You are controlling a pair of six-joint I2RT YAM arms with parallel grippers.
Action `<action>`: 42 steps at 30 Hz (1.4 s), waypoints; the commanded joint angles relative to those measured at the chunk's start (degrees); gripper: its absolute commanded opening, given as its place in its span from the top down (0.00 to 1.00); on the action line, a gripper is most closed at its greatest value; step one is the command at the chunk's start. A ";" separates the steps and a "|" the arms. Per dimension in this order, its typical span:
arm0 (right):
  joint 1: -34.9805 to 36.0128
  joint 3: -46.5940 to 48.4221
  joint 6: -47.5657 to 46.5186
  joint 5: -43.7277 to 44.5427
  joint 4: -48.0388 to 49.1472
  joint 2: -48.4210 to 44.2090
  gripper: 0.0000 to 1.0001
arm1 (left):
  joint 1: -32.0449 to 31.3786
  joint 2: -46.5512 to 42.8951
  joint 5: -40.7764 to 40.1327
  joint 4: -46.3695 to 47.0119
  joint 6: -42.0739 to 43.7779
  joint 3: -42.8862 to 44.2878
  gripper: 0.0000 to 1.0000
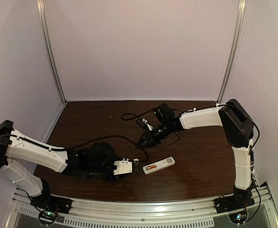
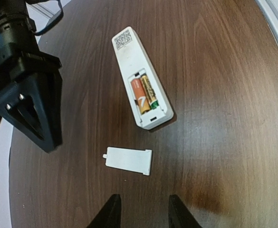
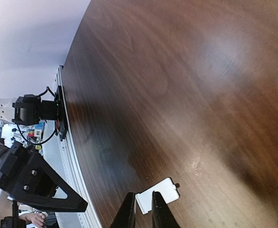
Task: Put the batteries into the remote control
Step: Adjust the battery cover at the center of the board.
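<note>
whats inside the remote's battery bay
Two batteries lie side by side in the open bay of the remote, one orange, one gold. They hide whatever lies beneath them. The cover lies loose nearby.

- Dark brown wood-grain tabletop (image 1: 105,114) fills the floor of the booth, running right up to the walls.
- Plain pale back wall (image 1: 143,47) behind it, faintly lilac, with matching side walls (image 1: 15,71) closing in.
- Two slim metal poles (image 1: 51,52) climb the back corners, leaning outward.
- Ribbed aluminium rail (image 1: 143,206) lines the near edge.
- Soft overhead glare (image 3: 224,52) washes across the polished wood.
</note>
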 commanded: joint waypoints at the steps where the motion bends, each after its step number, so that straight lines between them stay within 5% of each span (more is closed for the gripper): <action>1: 1.89 1.35 1.83 -0.49 1.45 3.73 0.88 | 0.43 2.93 2.65 3.35 -0.96 0.01 0.66; 19: 2.24 0.40 5.52 -4.92 6.81 7.60 0.93 | 0.53 6.27 2.88 7.92 -1.14 -0.59 0.66; 42: 2.99 3.09 1.02 -1.82 -0.73 11.44 0.96 | 0.68 9.25 2.33 8.83 -0.73 0.29 0.66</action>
